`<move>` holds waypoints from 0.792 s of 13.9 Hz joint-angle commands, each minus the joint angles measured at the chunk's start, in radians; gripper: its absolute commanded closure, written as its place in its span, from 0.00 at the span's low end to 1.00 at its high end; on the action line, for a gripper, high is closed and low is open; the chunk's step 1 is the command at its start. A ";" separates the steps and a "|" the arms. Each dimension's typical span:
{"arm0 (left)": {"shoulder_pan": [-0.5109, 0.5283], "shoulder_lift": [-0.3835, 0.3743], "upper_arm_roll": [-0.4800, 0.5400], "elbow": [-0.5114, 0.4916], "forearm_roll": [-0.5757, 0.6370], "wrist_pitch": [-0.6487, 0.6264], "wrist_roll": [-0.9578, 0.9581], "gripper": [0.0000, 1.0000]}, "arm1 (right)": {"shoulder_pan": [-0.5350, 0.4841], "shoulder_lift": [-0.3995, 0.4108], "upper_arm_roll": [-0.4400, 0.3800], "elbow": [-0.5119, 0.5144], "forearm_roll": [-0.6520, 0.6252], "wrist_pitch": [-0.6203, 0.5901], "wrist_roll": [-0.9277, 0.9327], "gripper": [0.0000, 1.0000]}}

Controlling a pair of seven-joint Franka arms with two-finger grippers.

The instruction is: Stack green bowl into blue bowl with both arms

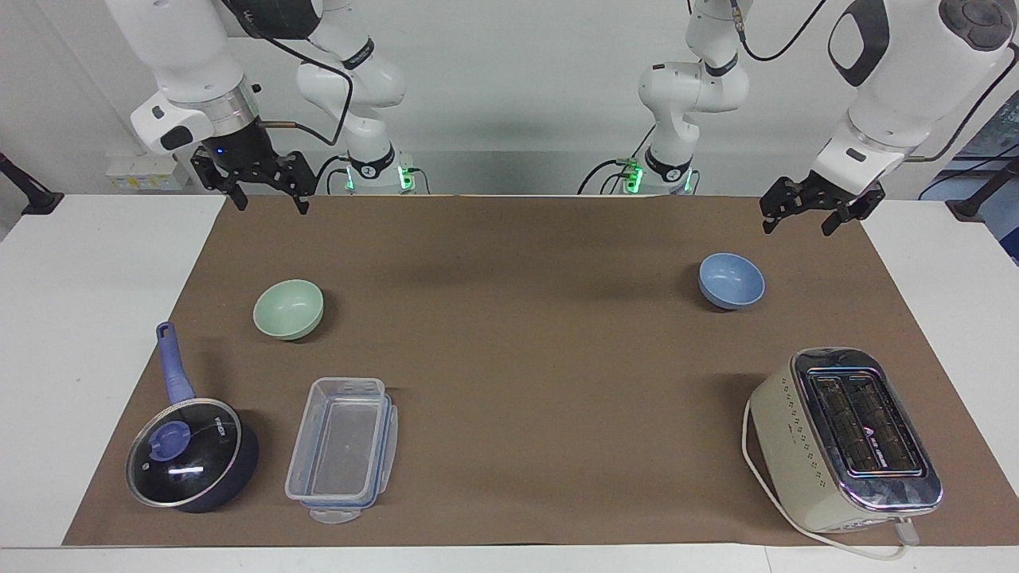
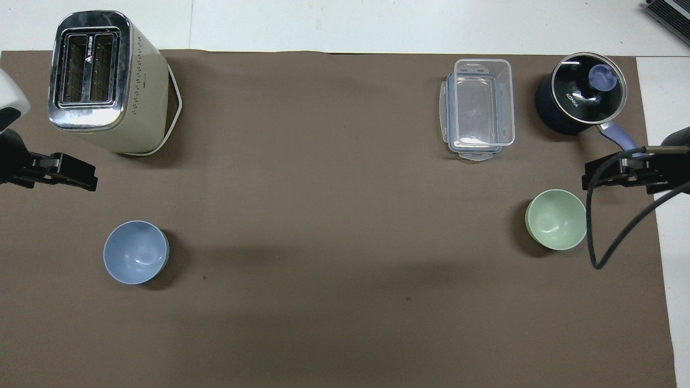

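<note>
The pale green bowl (image 1: 288,309) stands upright and empty on the brown mat toward the right arm's end; it also shows in the overhead view (image 2: 556,219). The periwinkle-blue bowl (image 1: 731,280) stands upright and empty toward the left arm's end, and also shows from overhead (image 2: 135,251). My right gripper (image 1: 269,203) hangs open and empty in the air over the mat beside the green bowl (image 2: 614,172). My left gripper (image 1: 798,227) hangs open and empty over the mat beside the blue bowl (image 2: 64,173). Neither gripper touches a bowl.
A dark pan (image 1: 191,454) with a glass lid and blue handle and a clear plastic container (image 1: 342,450) stand farther from the robots than the green bowl. A cream toaster (image 1: 844,438) with a white cord stands farther than the blue bowl. The mat (image 1: 509,358) spans between the bowls.
</note>
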 commanded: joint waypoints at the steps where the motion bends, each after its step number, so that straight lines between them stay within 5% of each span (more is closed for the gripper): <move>1: 0.012 0.001 -0.006 0.011 0.003 -0.007 0.010 0.00 | -0.016 0.008 0.003 0.015 0.016 0.016 0.003 0.00; 11: 0.012 0.001 -0.006 0.011 0.003 -0.007 0.010 0.00 | -0.017 0.010 0.005 0.015 0.022 0.035 0.003 0.00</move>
